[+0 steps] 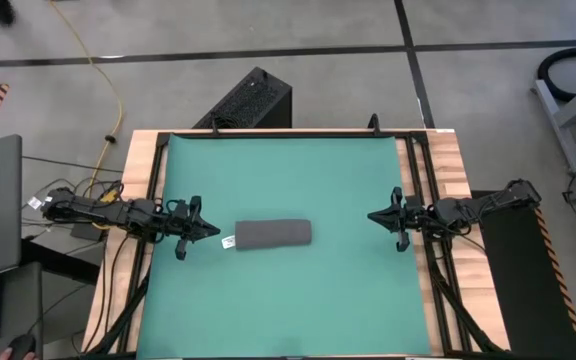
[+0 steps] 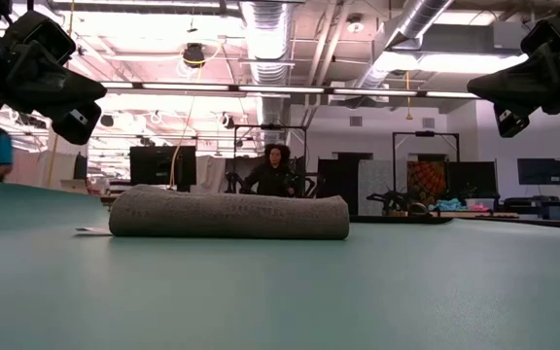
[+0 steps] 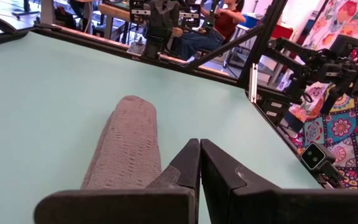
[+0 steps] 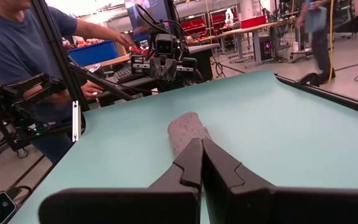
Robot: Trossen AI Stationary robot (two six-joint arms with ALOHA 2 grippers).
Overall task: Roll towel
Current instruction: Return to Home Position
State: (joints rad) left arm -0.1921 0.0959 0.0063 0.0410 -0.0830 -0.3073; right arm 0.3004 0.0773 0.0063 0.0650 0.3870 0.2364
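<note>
Both end effectors are hanging clear above the green mat [image 1: 288, 165], each with its fingers pressed together and gripping nothing. The left end effector [image 1: 211, 232] is hovering just beside the left end of the towel [image 1: 273, 234], apart from it. The right end effector [image 1: 373, 215] is waiting well apart from the towel's right end, over the mat's right side.

Neither is touching the cloth, and this looks deliberate. The towel is lying as a tight grey cylinder, so the rolling seems finished. Empty, closed fingers held off the surface are keeping the roll from being nudged open while the arms are hovering in place.

The towel is resting near the middle of the mat on the wooden worktop [image 1: 450, 150], its long axis running left to right between the two end effectors. It is sitting nearer the left one. Its small white tag [image 1: 228, 241] is poking out on the mat at the left end, pointing toward the left end effector.
</note>
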